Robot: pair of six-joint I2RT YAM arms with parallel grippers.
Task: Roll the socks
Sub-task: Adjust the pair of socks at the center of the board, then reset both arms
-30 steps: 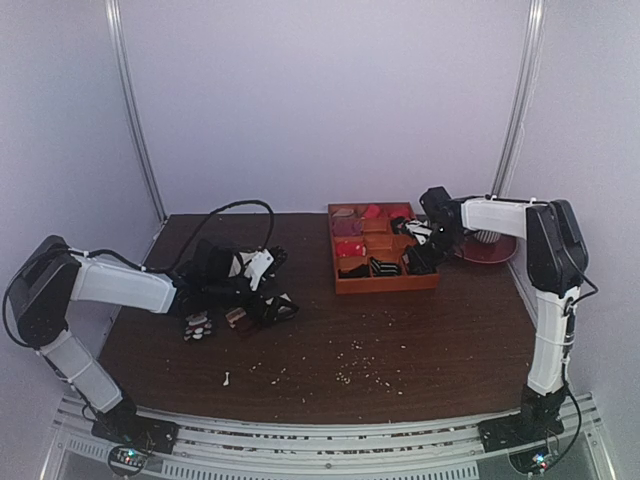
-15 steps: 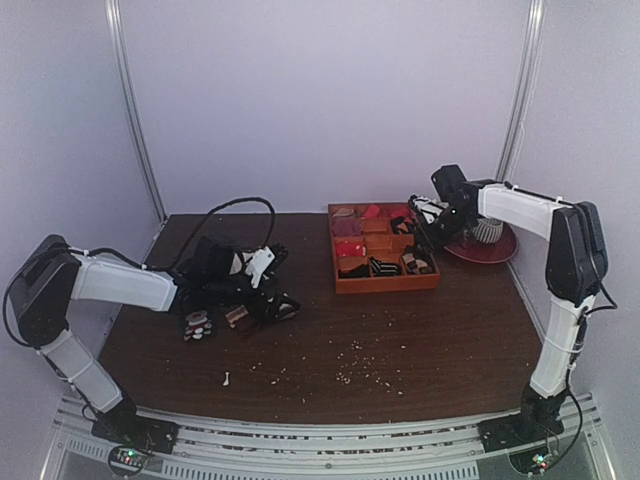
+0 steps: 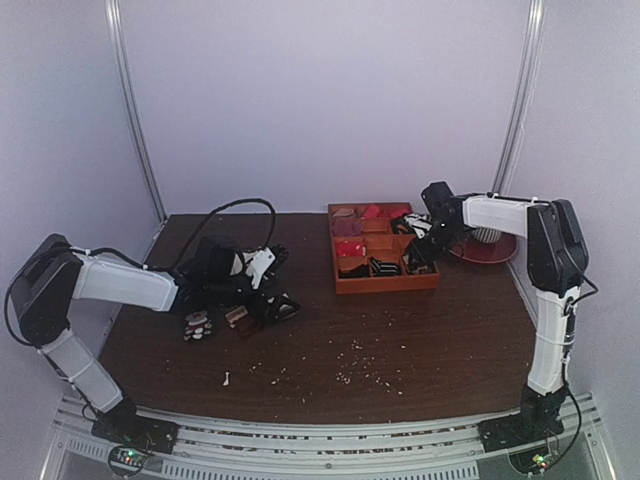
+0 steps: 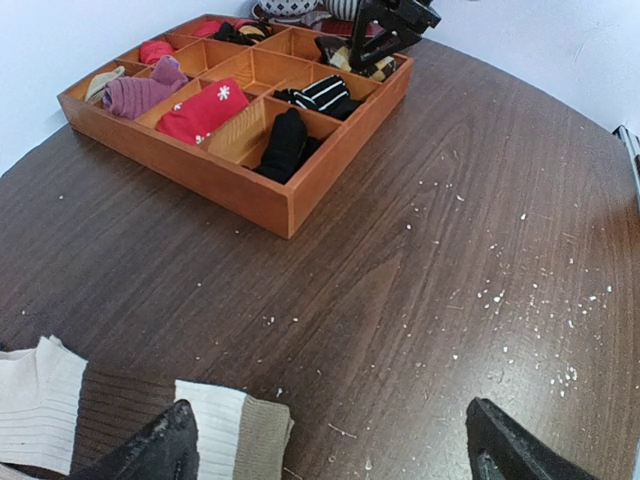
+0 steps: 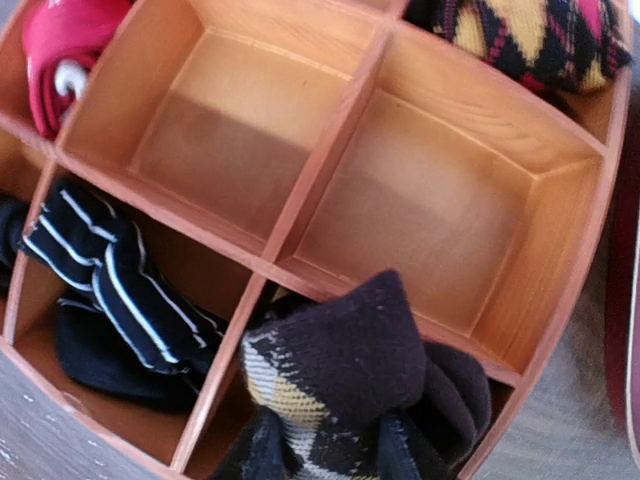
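right gripper (image 3: 422, 252) down over the near-right corner pocket of the wooden tray (image 4: 230, 190). Its own fingers aren't clearly visible in the wrist view, so can't tell if the jaws are pinching or spread. The socks (image 5: 345, 365) sit directly under it as a rolled argyle bundle, in or just above that corner pocket and overlapping the divider toward the empty pocket behind; can't tell if the bundle rests on the pocket floor. Judgement: the arm is there to adjust the roll already in its pocket, and striped socks still lie on the table, so the task doesn't look done yet. Orientation: the bundle is a compact lump with hardly any long axis left. Its dark outer wrap faces up at the wrist camera, and the diamond pattern shows on the side toward the tray's near wall. left gripper (image 4: 325, 452) spread wide, holding nothing, hovering low over the table well apart from the tray, beside the brown-and-cream striped socks (image 4: 120, 415); probably parked out of the way.
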